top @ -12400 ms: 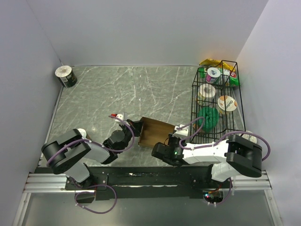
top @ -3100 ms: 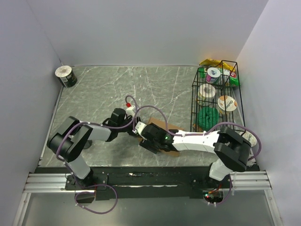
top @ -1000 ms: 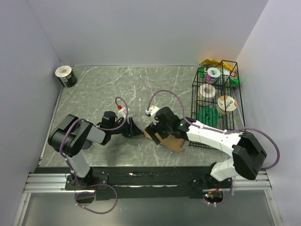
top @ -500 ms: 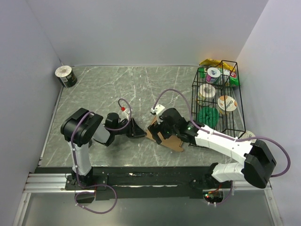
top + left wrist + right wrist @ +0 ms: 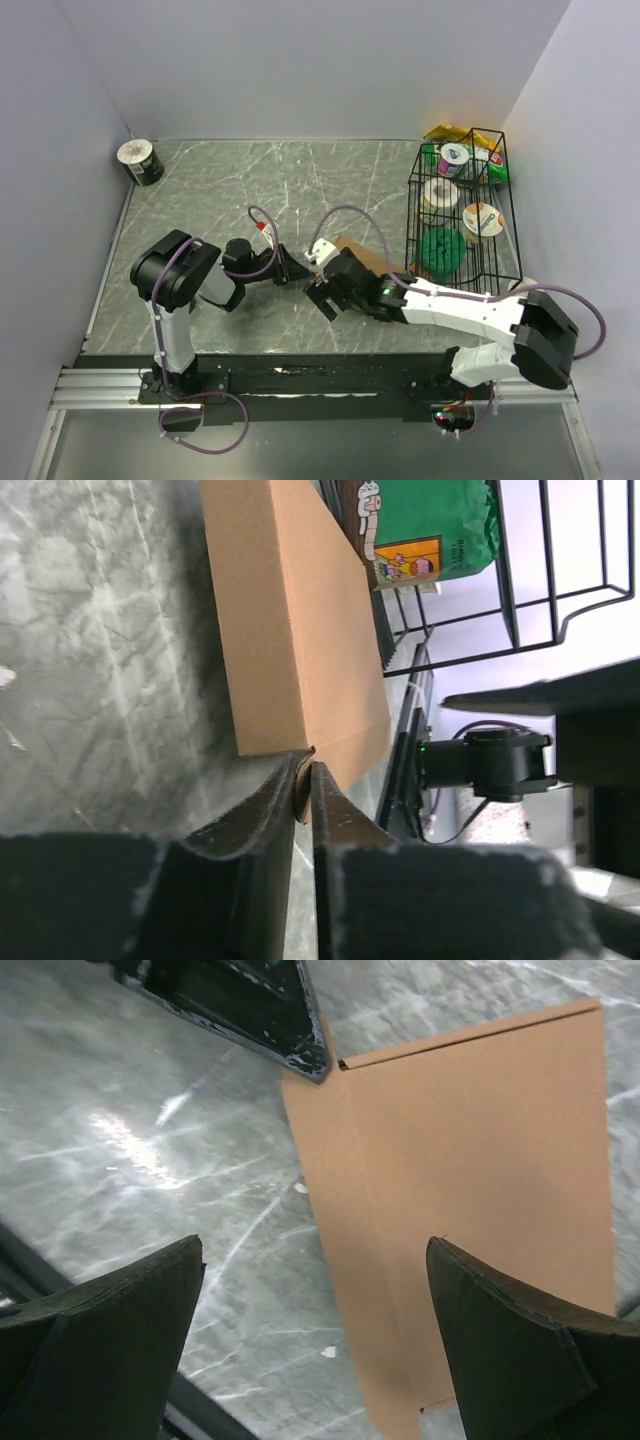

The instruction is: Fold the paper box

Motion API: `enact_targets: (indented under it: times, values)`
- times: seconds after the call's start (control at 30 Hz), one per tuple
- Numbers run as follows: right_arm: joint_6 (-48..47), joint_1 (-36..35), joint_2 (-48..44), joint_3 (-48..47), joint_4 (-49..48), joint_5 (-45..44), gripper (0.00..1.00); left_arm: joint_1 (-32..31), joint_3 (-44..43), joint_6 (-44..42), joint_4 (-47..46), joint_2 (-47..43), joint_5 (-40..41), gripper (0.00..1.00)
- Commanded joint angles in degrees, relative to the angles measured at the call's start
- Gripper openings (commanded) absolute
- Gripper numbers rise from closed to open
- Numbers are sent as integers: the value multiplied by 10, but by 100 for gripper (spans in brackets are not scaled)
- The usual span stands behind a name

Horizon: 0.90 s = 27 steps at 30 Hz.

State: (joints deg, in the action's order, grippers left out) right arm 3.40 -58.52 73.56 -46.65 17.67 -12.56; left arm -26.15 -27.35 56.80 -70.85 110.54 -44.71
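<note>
The paper box is a thin, flat brown cardboard box lying on the marble table, mostly covered by my right arm in the top view. In the left wrist view the paper box stretches away from the jaws. My left gripper is shut on a small flap at the box's near corner. From above, the left gripper lies low at the box's left end. My right gripper hangs open above the box's left edge, its fingers wide apart and touching nothing. It appears in the top view as the right gripper.
A black wire basket with lidded tubs and snack packets stands right of the box, close to its far end, and shows in the left wrist view as the basket. A lidded can sits in the far left corner. Grey walls enclose the table.
The left jaws have closed onto the box's corner flap. The right gripper has moved off the box's top toward the near left, now open. The box now lies flatter.
</note>
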Motion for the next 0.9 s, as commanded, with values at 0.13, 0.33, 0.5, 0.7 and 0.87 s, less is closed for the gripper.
enact_targets:
  times: [0.13, 0.33, 0.5, 0.7, 0.87]
  values:
    - [51, -72, 105, -56, 44, -269, 98, -7, 11, 55, -35, -38, 34, 6]
    - [91, -101, 151, -76, 76, -354, 96, -8, 19, 88, -11, -69, 46, 1]
    - [119, -109, 180, -88, 101, -425, 95, -7, 32, 121, -17, -92, 49, 1]
    - [157, -113, 217, -103, 124, -490, 95, -8, 42, 149, -26, -104, 51, 1]
    - [149, -114, 243, -104, 97, -494, 92, -8, 55, 170, -39, -114, 51, 1]
